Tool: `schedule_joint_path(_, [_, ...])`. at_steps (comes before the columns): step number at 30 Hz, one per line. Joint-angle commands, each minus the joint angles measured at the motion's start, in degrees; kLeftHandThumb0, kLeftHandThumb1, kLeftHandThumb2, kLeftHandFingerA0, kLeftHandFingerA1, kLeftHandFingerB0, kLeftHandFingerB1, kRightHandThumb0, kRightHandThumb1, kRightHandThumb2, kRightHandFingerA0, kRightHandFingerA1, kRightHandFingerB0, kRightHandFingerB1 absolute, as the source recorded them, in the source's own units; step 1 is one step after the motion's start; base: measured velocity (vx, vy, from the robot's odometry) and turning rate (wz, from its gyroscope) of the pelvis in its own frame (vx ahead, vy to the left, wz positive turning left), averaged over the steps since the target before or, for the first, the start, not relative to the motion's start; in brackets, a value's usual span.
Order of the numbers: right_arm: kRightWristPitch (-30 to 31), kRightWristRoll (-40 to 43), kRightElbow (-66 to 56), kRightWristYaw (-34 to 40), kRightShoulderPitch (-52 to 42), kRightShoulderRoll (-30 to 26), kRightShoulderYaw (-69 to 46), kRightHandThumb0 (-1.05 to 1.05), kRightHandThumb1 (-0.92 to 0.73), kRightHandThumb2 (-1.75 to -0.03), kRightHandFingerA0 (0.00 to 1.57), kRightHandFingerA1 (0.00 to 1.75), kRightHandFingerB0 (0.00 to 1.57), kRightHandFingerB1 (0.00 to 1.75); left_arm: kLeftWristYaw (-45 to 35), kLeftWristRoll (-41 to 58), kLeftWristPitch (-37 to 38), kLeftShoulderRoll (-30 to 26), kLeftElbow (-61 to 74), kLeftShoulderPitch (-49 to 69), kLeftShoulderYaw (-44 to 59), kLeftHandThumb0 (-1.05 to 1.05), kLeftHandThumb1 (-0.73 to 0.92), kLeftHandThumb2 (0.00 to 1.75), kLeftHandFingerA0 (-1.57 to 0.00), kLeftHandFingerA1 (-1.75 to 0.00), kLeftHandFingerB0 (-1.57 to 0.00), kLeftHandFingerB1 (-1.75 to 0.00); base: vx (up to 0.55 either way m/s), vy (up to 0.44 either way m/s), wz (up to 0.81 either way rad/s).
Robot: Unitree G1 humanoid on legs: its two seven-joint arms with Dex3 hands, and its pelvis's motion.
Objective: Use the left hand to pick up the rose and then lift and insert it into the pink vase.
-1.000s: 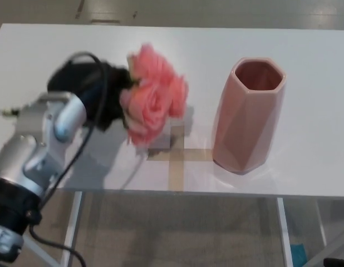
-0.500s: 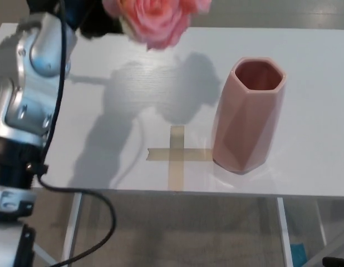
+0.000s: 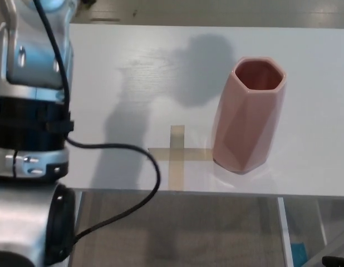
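The pink faceted vase stands upright on the white table, right of a tape cross. Its mouth is open and nothing shows inside. My left arm rises steeply along the picture's left edge, silver and black, with a black cable hanging from it. The left hand and the rose are above the top edge, out of view. A rounded shadow falls on the table just left of the vase mouth. My right hand does not show.
The table's front edge runs along the bottom, with its white frame and carpet floor below. The table's far edge lies near the top of the picture.
My left arm has gone on rising, taking the hand and the rose up out of the picture. The shadow on the table has shifted right, toward the vase.
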State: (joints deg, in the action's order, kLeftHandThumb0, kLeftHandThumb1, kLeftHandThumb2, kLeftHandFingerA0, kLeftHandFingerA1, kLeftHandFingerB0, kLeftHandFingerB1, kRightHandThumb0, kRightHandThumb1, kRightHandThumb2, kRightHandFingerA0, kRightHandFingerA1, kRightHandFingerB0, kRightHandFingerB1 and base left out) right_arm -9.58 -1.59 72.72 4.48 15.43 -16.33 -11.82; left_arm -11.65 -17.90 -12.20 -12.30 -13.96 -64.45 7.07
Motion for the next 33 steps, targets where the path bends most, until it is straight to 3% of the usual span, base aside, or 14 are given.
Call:
schedule_joint_path(1, [0.74,0.22,0.56,-0.13,-0.71,-0.59,0.07,-0.23,-0.54,-0.54,0.74,0.51,0.66,0.48,-1.48,13.79,-19.27,4.91,2.67,-8.12,6.58,-0.17,0.8,0.68,-0.98,-1.4,-0.84,-0.75,0.0,0.0,0.0])
schedule_joint_path(13, [0.42,0.29,0.22,-0.64,-0.63,-0.63,0.08,-0.25,-0.54,-0.54,0.74,0.51,0.67,0.48,-0.51,20.09,-29.77,8.2,1.52,-16.02,12.23,-0.18,0.78,0.64,-1.11,-1.45,-0.85,-0.73,0.0,0.0,0.0])
schedule_joint_path(20, [0.16,0.19,0.34,-0.8,-0.69,-0.69,0.16,-0.24,-0.53,-0.55,0.74,0.52,0.66,0.48,2.4,25.0,-37.96,12.14,3.43,-19.64,16.69,-0.19,0.78,0.63,-1.12,-1.39,-0.85,-0.67,0.0,0.0,0.0])
schedule_joint_path(33, [0.77,0.32,0.28,-0.63,-0.92,-0.62,0.07,-0.24,-0.53,-0.55,0.74,0.52,0.66,0.48,3.51,29.05,-45.37,17.18,8.34,-21.01,18.18,-0.21,0.8,0.63,-1.1,-1.36,-0.84,-0.64,0.0,0.0,0.0])
